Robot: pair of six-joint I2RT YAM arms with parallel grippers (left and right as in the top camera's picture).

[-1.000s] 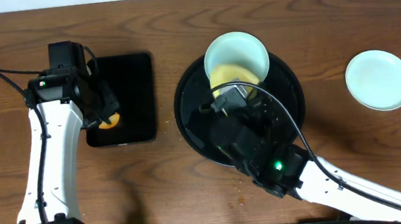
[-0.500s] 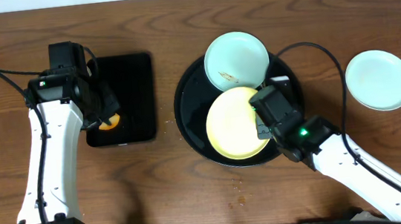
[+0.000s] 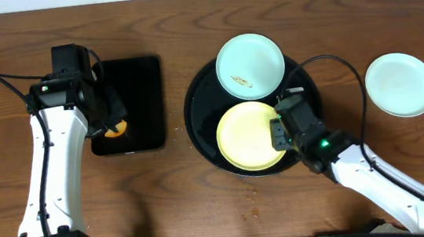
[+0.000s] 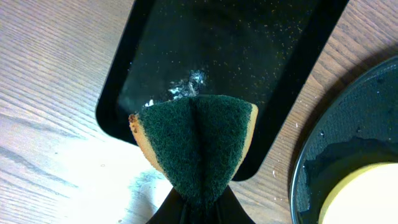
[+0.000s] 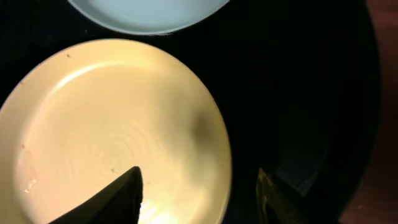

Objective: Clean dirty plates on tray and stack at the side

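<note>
We are stretching our right arm low over the round tray [image 3: 199,110], the right gripper [image 5: 198,177] spread astride the rim of the yellow plate [image 3: 249,136] lying there. Our left gripper [image 4: 199,210] is pinching a sponge [image 4: 196,140] above the rectangular tray [image 4: 217,43].

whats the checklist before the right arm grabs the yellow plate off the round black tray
1. right tool open over the pale yellow round plate rim: ok
2. yellow plate flat in the large round glossy black tray: ok
3. yellow plate free of smears: cannot tell, tiny specks
4. left tool shut on the green-topped yellow sponge, over the small rectangular black tray edge: ok
5. pale mint-blue plate at the round tray's far edge clean: not ok, brown smear
6. second mint-blue plate on the brown wooden tabletop at the side: ok
</note>
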